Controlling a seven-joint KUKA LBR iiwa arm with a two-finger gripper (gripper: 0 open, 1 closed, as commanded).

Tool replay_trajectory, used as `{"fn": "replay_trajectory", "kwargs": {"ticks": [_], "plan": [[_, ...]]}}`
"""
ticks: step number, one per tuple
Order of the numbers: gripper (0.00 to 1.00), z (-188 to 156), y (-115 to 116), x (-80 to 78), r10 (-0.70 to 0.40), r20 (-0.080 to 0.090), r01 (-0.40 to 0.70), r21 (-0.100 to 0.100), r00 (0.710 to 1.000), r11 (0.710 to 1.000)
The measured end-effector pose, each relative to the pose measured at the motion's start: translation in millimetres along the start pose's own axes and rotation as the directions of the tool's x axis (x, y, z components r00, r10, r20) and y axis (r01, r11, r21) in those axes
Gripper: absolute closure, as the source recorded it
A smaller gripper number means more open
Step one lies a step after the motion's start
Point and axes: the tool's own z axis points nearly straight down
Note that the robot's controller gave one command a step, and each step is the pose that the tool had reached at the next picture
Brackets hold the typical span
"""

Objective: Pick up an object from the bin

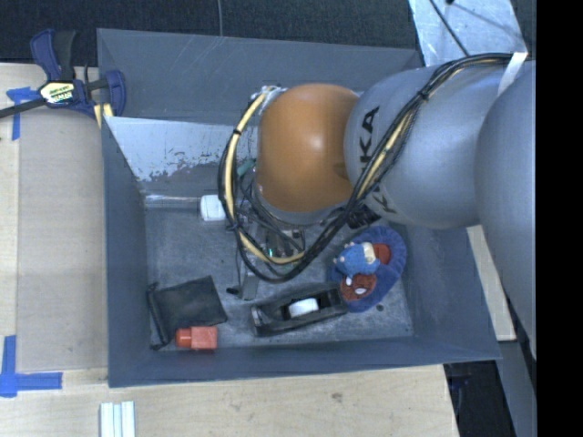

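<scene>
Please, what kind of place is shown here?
Probably a robotics lab test station: a grey robot arm hangs over a grey metal bin of unrelated small things, like a blue toy.

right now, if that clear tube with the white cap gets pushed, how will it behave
The clear tube lies on its side on the bin floor, so a push would likely set it rolling. Its smooth see-through wall looks hard and slick, so it may slip in a grasp. It seems empty, so it is probably light.

black tool (299,309), white middle | flat, front floor | black pouch (187,303) left | blue toy (369,267) right
</scene>
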Motion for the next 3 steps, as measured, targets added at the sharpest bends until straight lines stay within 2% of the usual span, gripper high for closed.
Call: {"fn": "replay_trajectory", "kwargs": {"ticks": [1, 2, 3], "plan": [[0.00, 94.7, 72.2, 5.9, -0.203, 0.008, 0.203, -0.002, 0.979, 0.979], [0.00, 62.8, 63.7, 8.1, -0.035, 0.011, 0.035, -0.003, 0.999, 0.999], [0.00, 63.8, 63.1, 8.2, 0.104, 0.010, -0.104, -0.004, 0.995, 0.995]]}}
